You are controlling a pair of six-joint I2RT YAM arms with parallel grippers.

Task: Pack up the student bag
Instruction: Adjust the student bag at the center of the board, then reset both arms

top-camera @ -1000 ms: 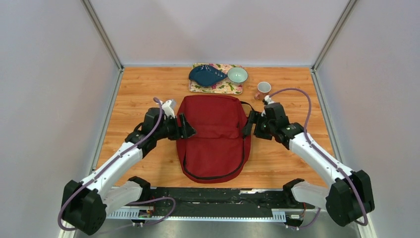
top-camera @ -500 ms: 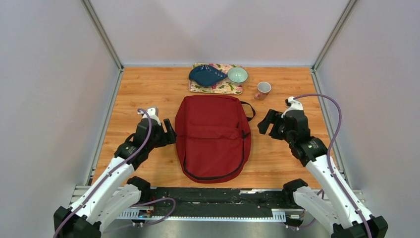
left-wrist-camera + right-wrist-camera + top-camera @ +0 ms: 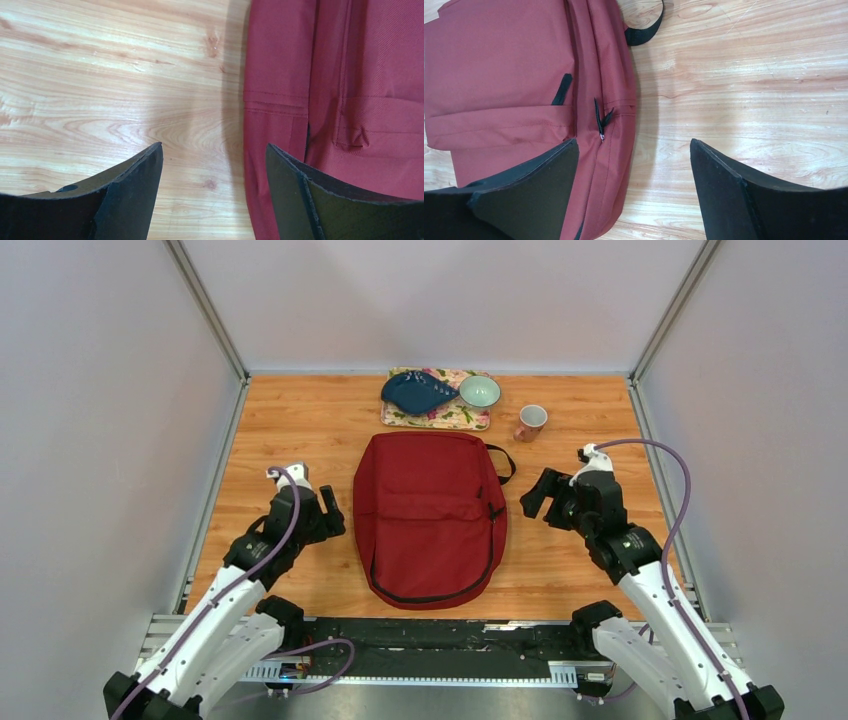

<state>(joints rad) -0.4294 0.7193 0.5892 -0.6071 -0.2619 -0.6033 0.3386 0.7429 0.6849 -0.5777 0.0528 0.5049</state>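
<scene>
The student bag [image 3: 430, 520], a large dark red backpack with black zippers, lies flat in the middle of the wooden table, its black top loop [image 3: 505, 462] at the far right. My left gripper [image 3: 335, 513] is open and empty, just left of the bag's left edge. In the left wrist view the bag's side [image 3: 350, 90] fills the right half beyond my gripper [image 3: 214, 150]. My right gripper [image 3: 533, 494] is open and empty, just right of the bag. The right wrist view shows the bag [image 3: 514, 75], its zipper pull [image 3: 600, 122] and my gripper [image 3: 634, 145].
A flowered tray [image 3: 445, 416] at the back holds a dark blue fish-shaped dish [image 3: 415, 392] and a pale green bowl [image 3: 480, 391]. A pink mug [image 3: 531, 421] stands right of it. Metal frame rails and walls bound the table.
Both arms have pulled back from the bag's sides outward. The grippers, earlier touching the bag's edges, now stand apart from it. The bag has not moved.
</scene>
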